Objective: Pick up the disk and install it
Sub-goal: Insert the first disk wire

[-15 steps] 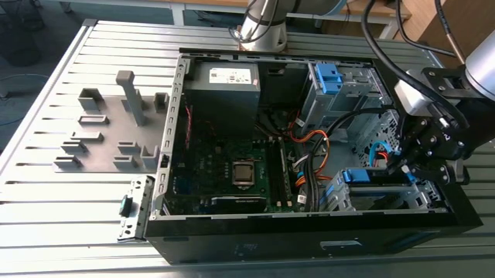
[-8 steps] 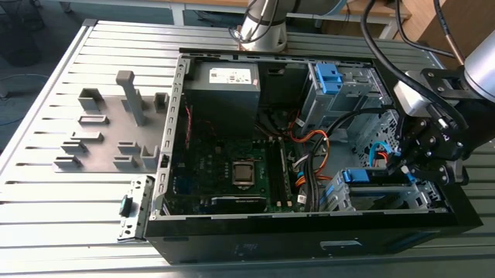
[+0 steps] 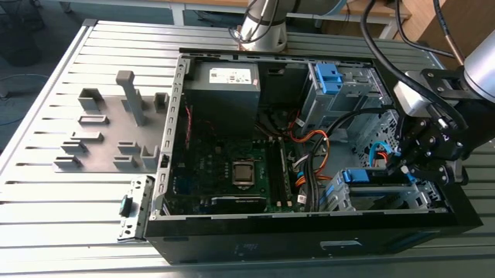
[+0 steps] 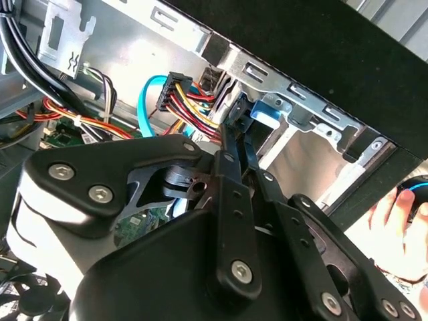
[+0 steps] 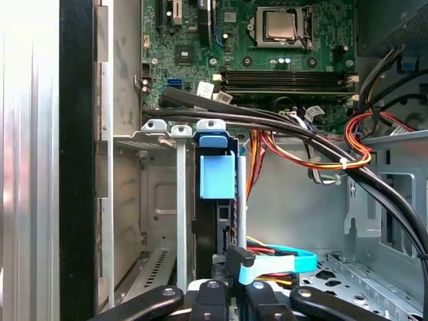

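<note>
**One disk on edge in the drive cage, gripper at its far end**

An open computer case (image 3: pixel 309 246) lies on its side on a slatted metal table (image 3: pixel 54 197). At the lower right of the exterior view, the robot's gripper (image 3: pixel 404 169) reaches down into the case at the drive cage (image 3: pixel 386 200).

The disk (image 5: pixel 215 224) stands on edge inside that cage, between two of its metal rails. Its blue bracket (image 5: pixel 217 175) is at the end nearer the motherboard (image 5: pixel 281 60). The gripper is at the opposite end, touching the disk or very nearly so. I cannot tell whether it is clamped on the disk or only resting against it.

My reading is that the disk stands on edge because the slot takes it no other way. The arm seems lined up behind it so that it can work along the rails.

Room is tight:
- A thick black cable bundle (image 5: pixel 281 124) runs across just beyond the bracket end.
- A loop of red, orange and yellow wires (image 5: pixel 314 160) hangs beside that bundle.
- A light-blue data cable (image 5: pixel 287 259) lies right against the gripper.
- The case's black wall runs close along the cage's outer side.

The inner side, towards the middle of the case, looks the most open.
</note>
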Available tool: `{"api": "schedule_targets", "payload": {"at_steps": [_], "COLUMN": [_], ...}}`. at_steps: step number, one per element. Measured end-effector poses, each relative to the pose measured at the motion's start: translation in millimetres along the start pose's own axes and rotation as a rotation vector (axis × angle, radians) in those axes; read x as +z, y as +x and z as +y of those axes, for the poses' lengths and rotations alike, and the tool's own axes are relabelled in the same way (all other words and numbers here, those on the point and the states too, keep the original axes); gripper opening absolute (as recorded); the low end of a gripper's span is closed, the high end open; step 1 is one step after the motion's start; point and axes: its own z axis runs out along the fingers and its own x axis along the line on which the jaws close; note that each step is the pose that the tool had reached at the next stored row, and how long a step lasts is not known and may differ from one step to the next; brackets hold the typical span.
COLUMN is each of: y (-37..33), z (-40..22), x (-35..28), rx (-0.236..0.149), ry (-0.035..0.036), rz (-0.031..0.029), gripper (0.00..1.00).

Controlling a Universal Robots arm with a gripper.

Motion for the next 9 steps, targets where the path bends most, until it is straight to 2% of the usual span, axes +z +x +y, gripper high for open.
{"api": "schedule_targets", "payload": {"at_steps": [2, 3, 7, 9], "y": [0.0, 0.0, 0.0, -0.1], "z": [0.0, 0.0, 0.0, 0.1], "x": [1.1, 0.8, -0.7, -5.6], "rx": [0.0, 0.0, 0.0, 0.0], "ry": [-0.0001, 0.0, 0.0, 0.0], "rz": [-0.0019, -0.0012, 0.0006, 0.0001], "gripper": [0.18, 0.23, 0.23, 0.23]}}
